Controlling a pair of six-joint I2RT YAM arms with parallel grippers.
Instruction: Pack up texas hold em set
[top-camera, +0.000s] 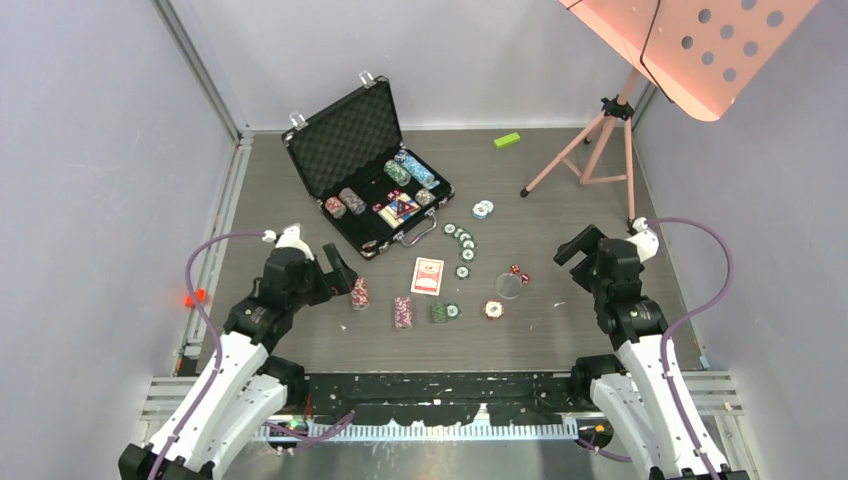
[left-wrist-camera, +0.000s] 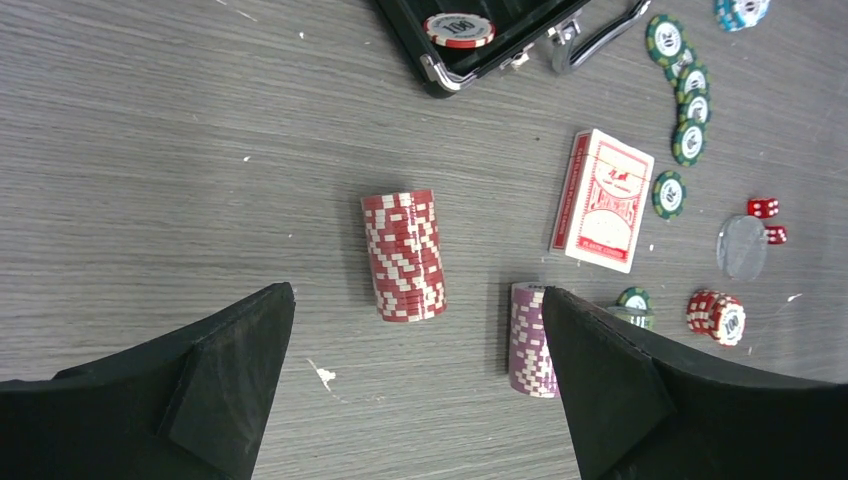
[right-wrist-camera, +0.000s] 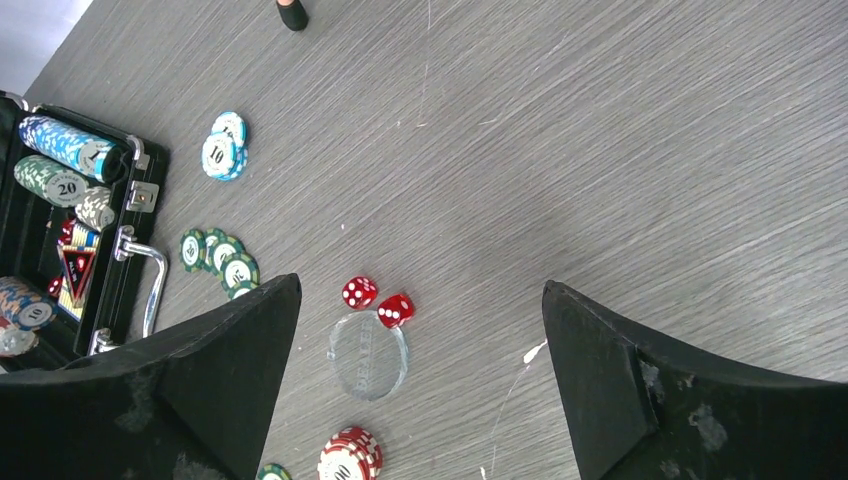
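The black briefcase (top-camera: 340, 135) lies open at the back with chip rows (top-camera: 410, 170) in its tray. In front of it are a red-backed card deck (top-camera: 427, 276) (left-wrist-camera: 603, 200), a red chip stack (top-camera: 359, 293) (left-wrist-camera: 403, 255), a purple stack (top-camera: 403, 312) (left-wrist-camera: 530, 340), a small red-and-white stack (top-camera: 493, 309) (right-wrist-camera: 350, 458), loose green chips (top-camera: 463, 245) (right-wrist-camera: 222, 250), blue chips (top-camera: 483, 209) (right-wrist-camera: 220, 148) and two red dice (top-camera: 519, 272) (right-wrist-camera: 378, 301). My left gripper (top-camera: 338, 272) (left-wrist-camera: 416, 292) hangs open just left of the red stack. Right of the dice, my right gripper (top-camera: 577, 246) (right-wrist-camera: 421, 284) is open and empty.
A clear round dealer button (top-camera: 509, 286) (right-wrist-camera: 368, 356) lies by the dice. A small green block (top-camera: 507, 140) sits at the back. A pink tripod stand (top-camera: 600, 140) with a perforated pink panel (top-camera: 700, 40) occupies the back right. Walls enclose the table.
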